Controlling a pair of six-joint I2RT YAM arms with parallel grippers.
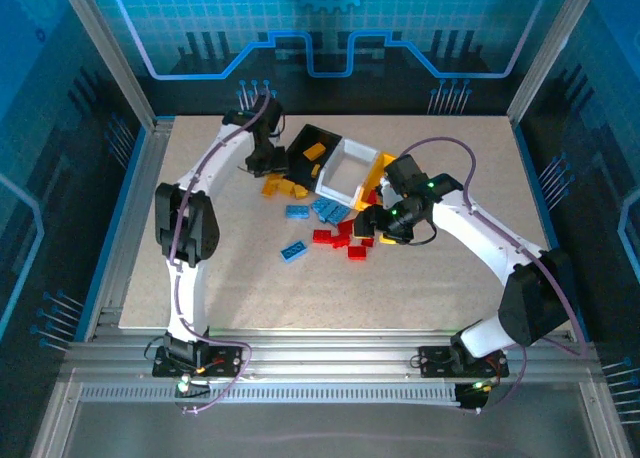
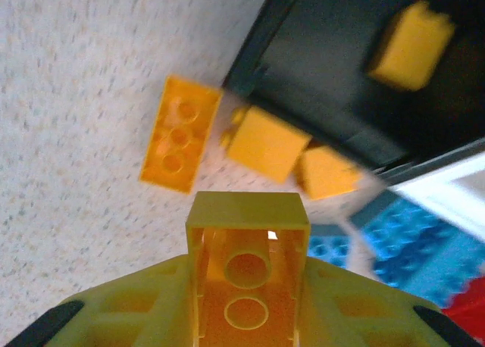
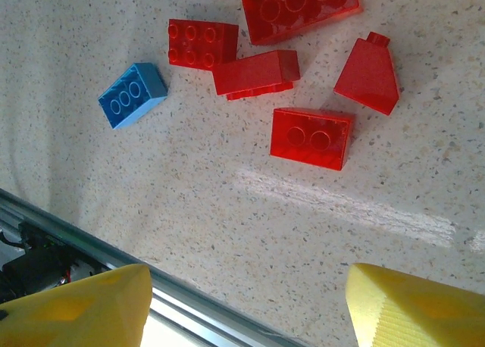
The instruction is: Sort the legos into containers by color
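My left gripper (image 2: 248,275) is shut on an orange-yellow lego (image 2: 248,218), held above the table beside the black container (image 2: 318,67). One yellow lego (image 2: 413,44) lies inside that container, and three more orange legos (image 2: 180,133) lie on the table in front of it. In the top view the left gripper (image 1: 268,163) is left of the black container (image 1: 322,131), with the white container (image 1: 340,191) and yellow container (image 1: 384,162) to its right. My right gripper (image 3: 246,305) is open, hovering over several red legos (image 3: 311,137) and a blue lego (image 3: 131,95).
Blue legos (image 1: 328,210) lie in front of the white container, and a single blue one (image 1: 293,250) sits nearer the arms. The table's metal front rail (image 3: 189,313) runs along the near edge. Bare tabletop (image 1: 420,288) spreads toward the near edge.
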